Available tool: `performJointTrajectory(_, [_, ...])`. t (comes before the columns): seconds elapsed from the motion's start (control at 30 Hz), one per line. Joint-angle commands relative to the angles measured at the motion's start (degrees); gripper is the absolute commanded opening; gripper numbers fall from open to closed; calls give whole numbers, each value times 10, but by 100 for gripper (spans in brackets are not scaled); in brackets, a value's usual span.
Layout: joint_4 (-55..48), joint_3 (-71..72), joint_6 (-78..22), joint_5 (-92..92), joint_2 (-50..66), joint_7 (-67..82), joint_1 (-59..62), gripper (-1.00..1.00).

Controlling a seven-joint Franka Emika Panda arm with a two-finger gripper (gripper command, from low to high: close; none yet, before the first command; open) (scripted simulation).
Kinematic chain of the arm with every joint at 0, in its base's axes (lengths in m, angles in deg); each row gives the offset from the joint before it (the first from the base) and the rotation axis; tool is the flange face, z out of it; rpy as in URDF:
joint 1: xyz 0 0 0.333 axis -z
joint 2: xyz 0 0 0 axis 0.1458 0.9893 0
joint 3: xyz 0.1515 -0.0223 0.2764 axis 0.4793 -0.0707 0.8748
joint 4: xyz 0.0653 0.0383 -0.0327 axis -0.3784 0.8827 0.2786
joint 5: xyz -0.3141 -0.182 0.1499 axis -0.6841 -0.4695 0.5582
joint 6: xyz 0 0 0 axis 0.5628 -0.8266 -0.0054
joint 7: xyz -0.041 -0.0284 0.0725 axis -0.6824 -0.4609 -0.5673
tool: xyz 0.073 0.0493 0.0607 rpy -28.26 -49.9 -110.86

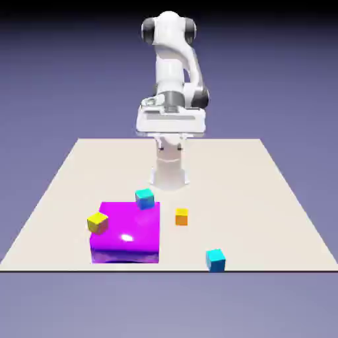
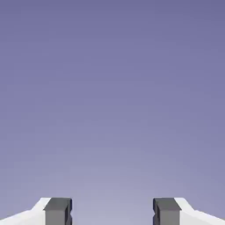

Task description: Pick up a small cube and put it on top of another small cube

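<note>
Claw (image 1: 171, 145) apart, glossy purple block (image 1: 127, 231), smooth yellow cube (image 1: 98, 223), plain orange cube (image 1: 181, 217).

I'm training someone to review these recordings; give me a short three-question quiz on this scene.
1. Which cube is nearest the table's front edge, the one closest to the camera: orange, yellow or cyan?
2. True or false: the gripper is holding a cube.
3. Fill in: in the exterior view, the orange cube lies to the ____ of the purple block.

Key:
1. Cyan
2. False; its fingers stand apart with nothing between them.
3. Right
</note>
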Motion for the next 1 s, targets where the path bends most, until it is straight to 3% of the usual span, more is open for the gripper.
performJointTrajectory(0.0, [3, -8, 0, -10, 5, 25, -7, 0])
performJointTrajectory(0.97, [83, -233, 3, -298, 155, 748, -203, 0])
